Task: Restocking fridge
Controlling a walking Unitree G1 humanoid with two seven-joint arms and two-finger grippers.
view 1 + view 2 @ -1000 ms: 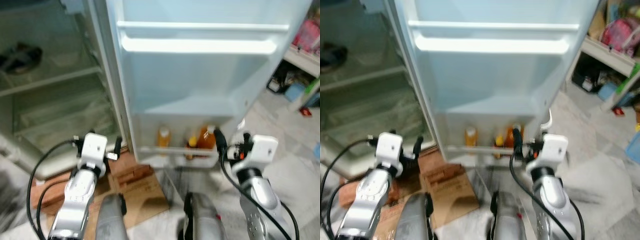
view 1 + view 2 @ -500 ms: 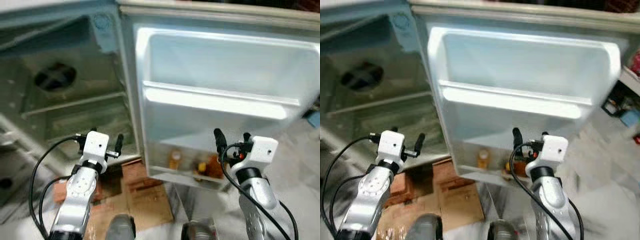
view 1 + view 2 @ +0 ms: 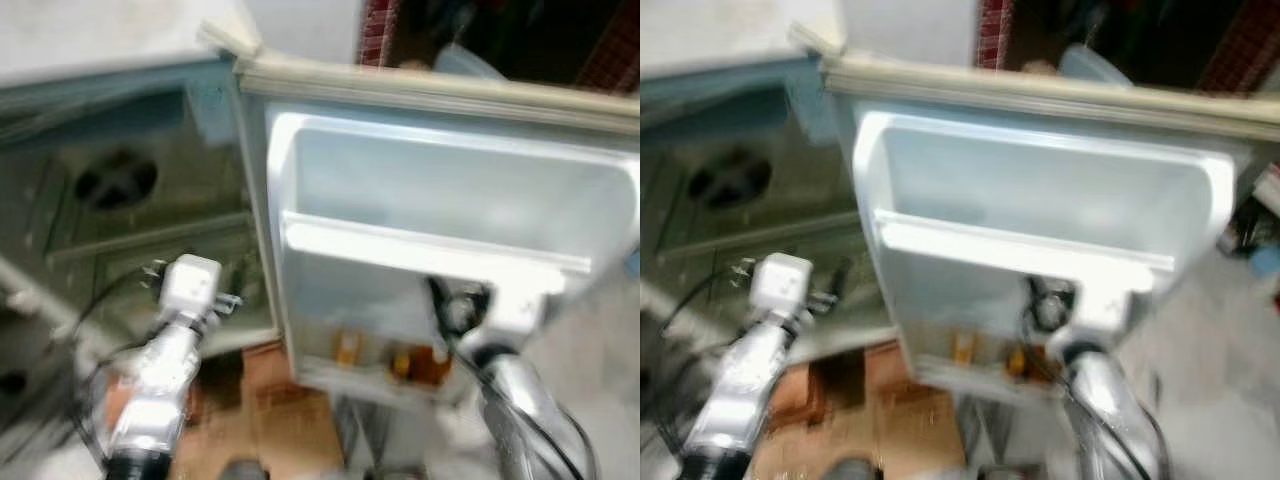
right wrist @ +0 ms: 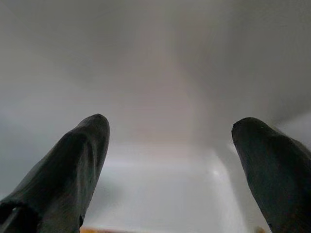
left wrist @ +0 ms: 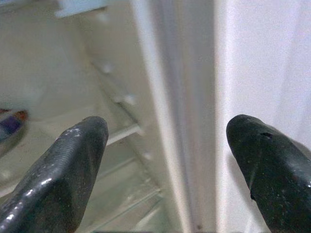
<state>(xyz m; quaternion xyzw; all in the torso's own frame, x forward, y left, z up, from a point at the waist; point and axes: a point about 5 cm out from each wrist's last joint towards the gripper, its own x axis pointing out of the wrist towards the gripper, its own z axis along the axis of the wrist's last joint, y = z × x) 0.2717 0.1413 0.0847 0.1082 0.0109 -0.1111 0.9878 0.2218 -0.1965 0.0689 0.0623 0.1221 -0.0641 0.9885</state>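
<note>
Behind the open fridge, dark clutter and a strip of red brick now fill the top of the head view, where a second ago the door filled the frame and the floor lay below it. The whole picture has shifted and blurred, so the camera has tilted up; the things themselves have likely stayed put.

The fridge door stands open across the centre and right. Its upper shelf is bare, and a few orange bottles sit in the bottom rack at lower centre. The fridge interior at left looks bare too but for a dark round dish, as far as the blur allows.

Left gripper hangs fingers apart before the door's hinge edge, holding nothing. Right gripper is likewise spread and unladen, facing the door's white liner.

With nothing in either gripper, I judge the restocking is between items.
</note>
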